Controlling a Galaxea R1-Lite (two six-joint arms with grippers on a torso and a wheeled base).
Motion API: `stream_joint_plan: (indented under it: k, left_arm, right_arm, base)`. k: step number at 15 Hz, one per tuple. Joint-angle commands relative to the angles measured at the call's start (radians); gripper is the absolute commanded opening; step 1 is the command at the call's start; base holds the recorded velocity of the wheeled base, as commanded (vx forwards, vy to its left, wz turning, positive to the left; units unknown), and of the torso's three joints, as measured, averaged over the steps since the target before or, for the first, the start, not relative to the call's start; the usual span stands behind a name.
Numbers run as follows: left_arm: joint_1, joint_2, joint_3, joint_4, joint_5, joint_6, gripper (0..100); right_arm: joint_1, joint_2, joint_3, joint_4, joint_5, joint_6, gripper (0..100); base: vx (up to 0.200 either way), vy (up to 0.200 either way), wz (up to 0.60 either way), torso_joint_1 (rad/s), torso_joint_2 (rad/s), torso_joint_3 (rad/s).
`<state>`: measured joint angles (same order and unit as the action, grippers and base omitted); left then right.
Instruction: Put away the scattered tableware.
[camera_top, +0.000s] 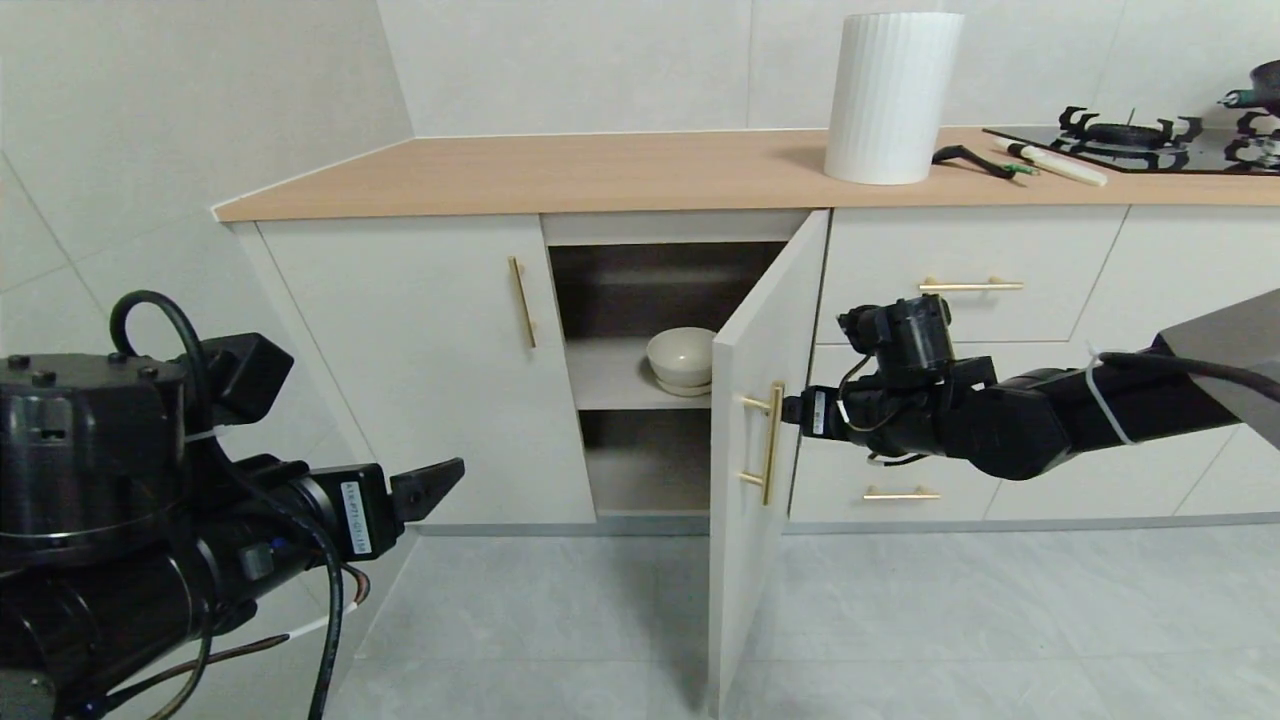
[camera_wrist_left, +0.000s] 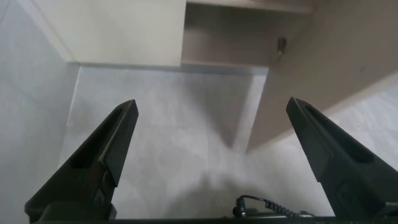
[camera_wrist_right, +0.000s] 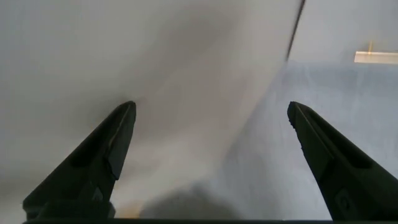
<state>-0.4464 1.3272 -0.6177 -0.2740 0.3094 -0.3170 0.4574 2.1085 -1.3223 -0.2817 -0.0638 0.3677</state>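
Right gripper (camera_top: 788, 410) released at open cabinet door

I'm holding it spread at the cabinet door (camera_top: 765, 320), likely for swinging it shut: on the shelf (camera_top: 610, 378) inside, the bowl (camera_top: 682, 360) is sitting stowed. It's hovering just beside the handle (camera_top: 768, 442). Left gripper (camera_wrist_left: 211, 109) is hanging released, low and clear.

Matt wood-look countertop (camera_top: 600, 170); glossy ceramic bowl (camera_top: 681, 360); brushed brass-look door handle (camera_top: 770, 443).

left gripper (camera_wrist_left: 211, 101), right gripper (camera_wrist_right: 211, 104): fingers (camera_wrist_left: 106, 149) splayed wide.
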Motion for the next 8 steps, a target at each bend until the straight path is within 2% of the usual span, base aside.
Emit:
stream_joint_plan:
  k: [1,4,8]
  left_arm:
    - [0.000,0.000,-0.001,-0.001,0.001,-0.001,100]
    - [0.000,0.003,-0.002,-0.001,0.001,-0.001,100]
    - [0.000,0.001,-0.007,-0.004,0.005,-0.002,100]
  right_arm:
    - [0.006,0.011,-0.001,-0.016,0.001,0.007,100]
    - [0.026,0.041,-0.001,-0.106,-0.001,0.063,100]
    - [0.058,0.080,-0.028,-0.185,-0.014,0.143,100]
  base:
    - [0.200,0.000,0.00,0.002,0.00,0.002]
    - [0.200,0.000,0.00,0.004,0.00,0.002]
    - [0.000,0.000,0.00,0.000,0.00,0.000]
